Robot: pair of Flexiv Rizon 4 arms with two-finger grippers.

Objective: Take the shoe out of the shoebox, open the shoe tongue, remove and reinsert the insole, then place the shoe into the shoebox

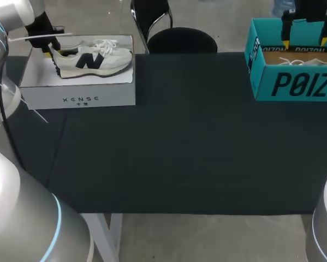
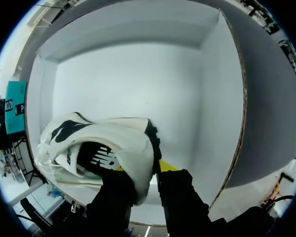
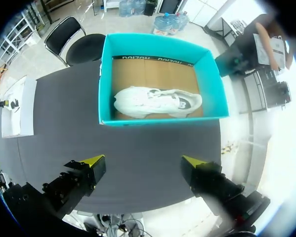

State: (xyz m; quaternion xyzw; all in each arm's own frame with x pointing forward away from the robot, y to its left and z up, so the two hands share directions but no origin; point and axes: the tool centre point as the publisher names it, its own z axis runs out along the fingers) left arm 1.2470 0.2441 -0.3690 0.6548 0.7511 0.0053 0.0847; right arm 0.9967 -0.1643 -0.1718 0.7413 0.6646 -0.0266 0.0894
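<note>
A white sneaker (image 1: 92, 57) with a black logo sits upright in the white shoebox (image 1: 76, 98) at the far left of the table. My left gripper (image 1: 49, 48) is at its heel. In the left wrist view one finger sits inside the sneaker (image 2: 103, 143) and the other outside, and the left gripper (image 2: 143, 168) is shut on the heel wall above the box floor (image 2: 138, 74). My right gripper (image 1: 305, 41) hangs open over the teal shoebox (image 1: 294, 84), holding nothing. Its open right gripper (image 3: 143, 163) is well above the dark table.
The teal shoebox (image 3: 157, 44) at the far right holds a second white shoe (image 3: 157, 101). The dark table top (image 1: 179, 153) stretches between the two boxes, and its front edge runs across the lower part of the head view.
</note>
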